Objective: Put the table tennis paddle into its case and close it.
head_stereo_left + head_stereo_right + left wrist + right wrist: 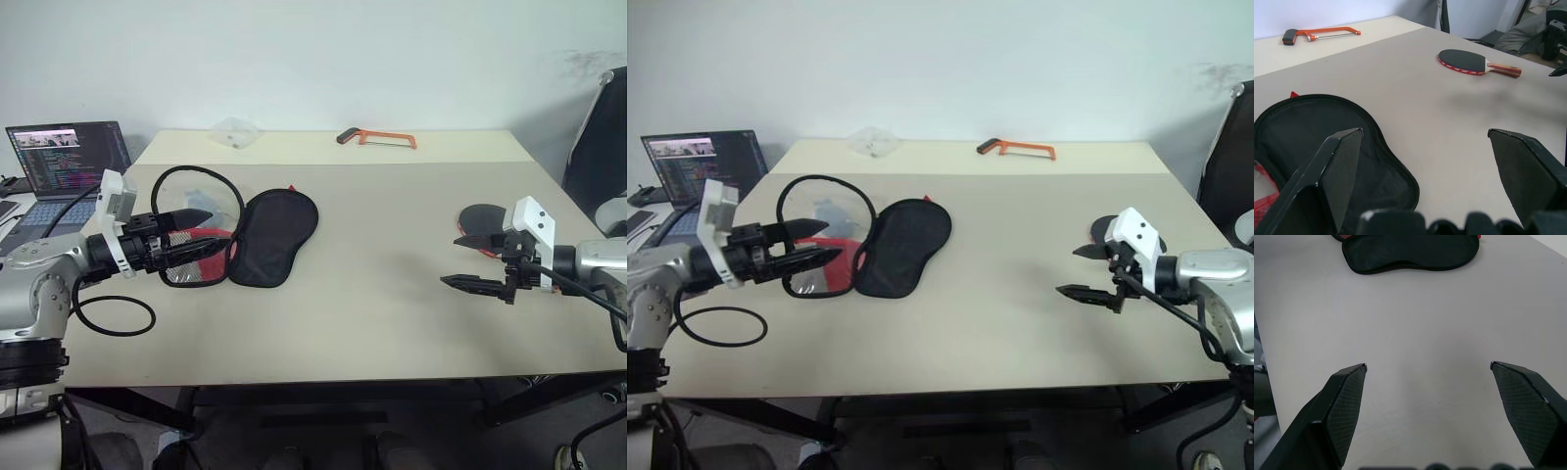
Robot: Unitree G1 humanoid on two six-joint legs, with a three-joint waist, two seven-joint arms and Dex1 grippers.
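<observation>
Beige counter [372, 294] against white wall. Case [263, 235] lying unzipped and flat, left of centre. Paddle [1469, 61] black face up, far right, well apart from case. Left claw [201, 235] spread above case. Right claw [468, 260] spread, just near of paddle. Hacksaw [377, 138] at far edge.

Pretty evenly lit, soft diffuse light from overhead, nothing harsh. Only faint soft shadows on the counter [372, 294], a smudgy one near the paddle [1469, 61] in the left wrist view. No real glare, just a mild sheen on the pale counter top. Bright laptop screen [69, 157] at middle left of the head views. Head views sharp enough across the middle, a touch soft toward the edges. Wrist views: near black fingers [1344, 406] big and slightly blurry, background fairly crisp.
</observation>
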